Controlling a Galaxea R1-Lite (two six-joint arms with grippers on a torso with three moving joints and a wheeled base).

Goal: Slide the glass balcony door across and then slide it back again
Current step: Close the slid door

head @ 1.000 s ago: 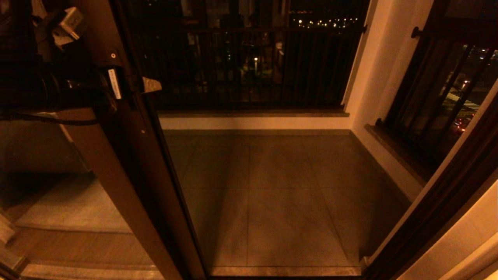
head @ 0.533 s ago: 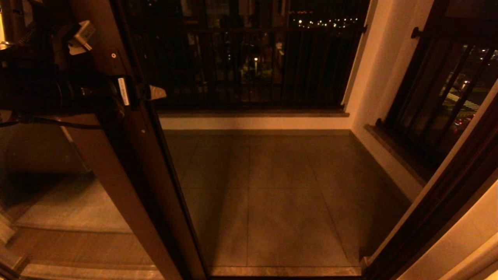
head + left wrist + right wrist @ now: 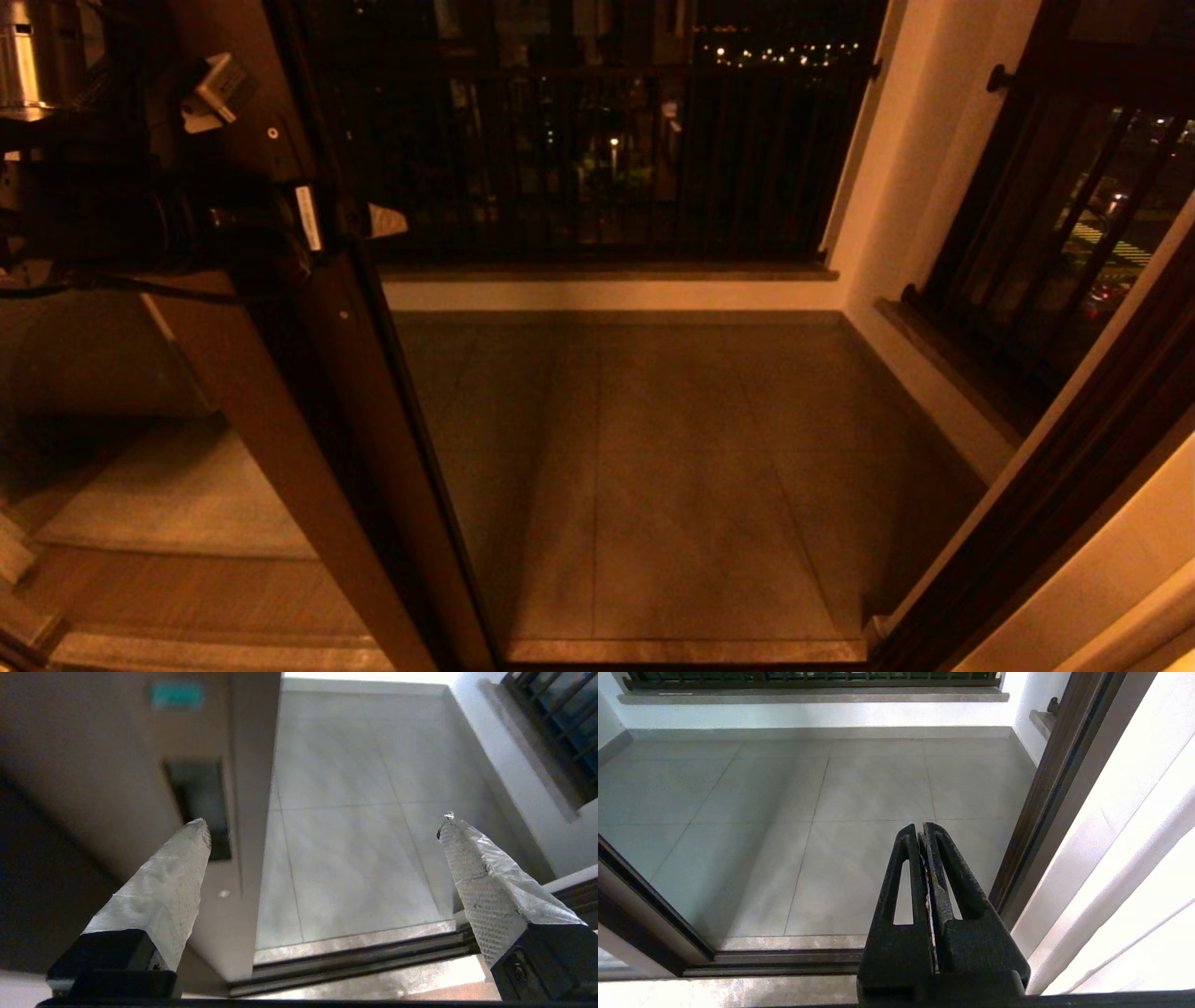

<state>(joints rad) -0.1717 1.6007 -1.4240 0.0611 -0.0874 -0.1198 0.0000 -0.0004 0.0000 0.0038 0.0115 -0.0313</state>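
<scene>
1. My left tool (image 3: 322, 826) stands released and wide at the upright rail of the glass balcony door (image 3: 308, 392). One fingertip (image 3: 198, 833) lies over the dark handle slot (image 3: 201, 807); the other hangs in the open doorway, over the balcony floor (image 3: 355, 812).
2. Change over the last second: in the head view the left tool (image 3: 373, 222) has crept a little toward the doorway. The door itself has not shifted.
3. Door position: slid over to my left, so the doorway to the tiled balcony stands open. The railing (image 3: 597, 140) shows beyond.
4. Judgement: the first slide looks done; I am lining up on the rail edge to push the door back. Contact cannot be confirmed.
5. My right tool (image 3: 923, 833) is clenched shut on nothing, parked low by the right-hand frame.
</scene>
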